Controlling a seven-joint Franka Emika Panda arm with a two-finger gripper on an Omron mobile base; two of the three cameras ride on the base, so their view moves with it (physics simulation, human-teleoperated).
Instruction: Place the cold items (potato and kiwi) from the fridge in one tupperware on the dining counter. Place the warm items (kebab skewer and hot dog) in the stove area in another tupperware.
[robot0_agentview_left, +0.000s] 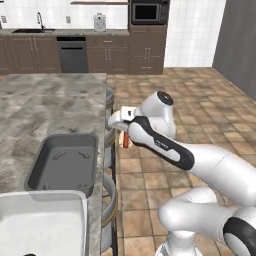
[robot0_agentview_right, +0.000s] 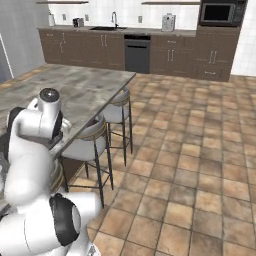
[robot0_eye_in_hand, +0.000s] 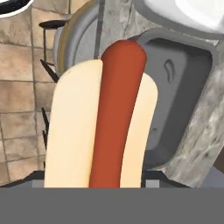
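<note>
A hot dog (robot0_eye_in_hand: 109, 118), red sausage in a pale bun, stands between the fingers of my gripper (robot0_eye_in_hand: 96, 177), which is shut on it. In the left base view the gripper (robot0_agentview_left: 125, 136) hangs just off the right edge of the dining counter (robot0_agentview_left: 45, 105), above the stools, and a bit of the hot dog (robot0_agentview_left: 127, 142) peeks out below the hand. A dark grey tupperware (robot0_agentview_left: 65, 162) lies on the counter left of the gripper, its inside bare; in the hand view this grey tupperware (robot0_eye_in_hand: 183, 87) lies beyond the hot dog. A white tupperware (robot0_agentview_left: 42, 222) sits nearer the base.
Round stools (robot0_agentview_left: 109, 200) line the counter's edge under the gripper, also seen as stools (robot0_agentview_right: 90, 140) from the right. The marble counter (robot0_agentview_right: 85, 90) stretches away to the left. Tiled floor (robot0_agentview_right: 190, 165) lies open to the right. Cabinets and a dishwasher (robot0_agentview_left: 72, 52) stand along the far wall.
</note>
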